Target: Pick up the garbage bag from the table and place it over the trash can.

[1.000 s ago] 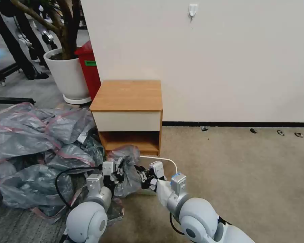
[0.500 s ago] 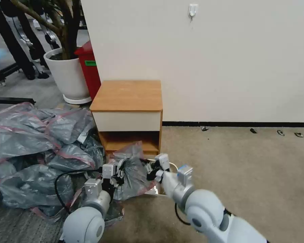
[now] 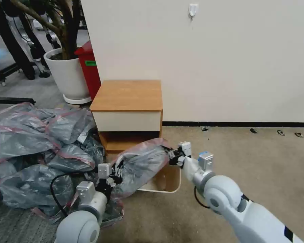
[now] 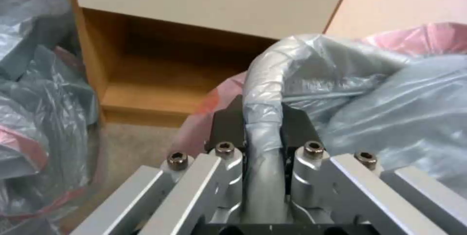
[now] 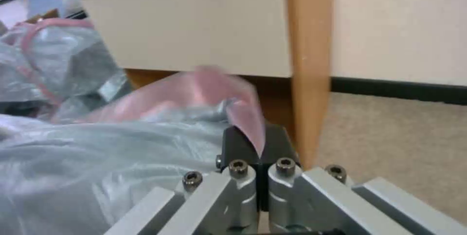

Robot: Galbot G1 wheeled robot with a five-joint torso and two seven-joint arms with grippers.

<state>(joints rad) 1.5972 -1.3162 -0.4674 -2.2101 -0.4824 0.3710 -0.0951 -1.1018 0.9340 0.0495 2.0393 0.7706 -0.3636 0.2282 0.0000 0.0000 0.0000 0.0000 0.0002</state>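
The bag [image 3: 142, 165] hangs stretched between both grippers, over the far-left part of the can [image 3: 174, 184], which sits on the carpet in front of the table [image 3: 128, 96]; the left gripper [image 3: 115, 171] is clamped on a twisted grey rope of film, the right gripper [image 3: 174, 157] on the pink rim. The film looks thin; I'd guess pulling wider could tear it or slip it from the right pinch, and the mouth may miss the can's near rim. The head view gives the can; the left wrist view shows the bunched fold [image 4: 262, 125] between its pads, and the right wrist view shows a mere sliver of pink [image 5: 248, 125] pinched.
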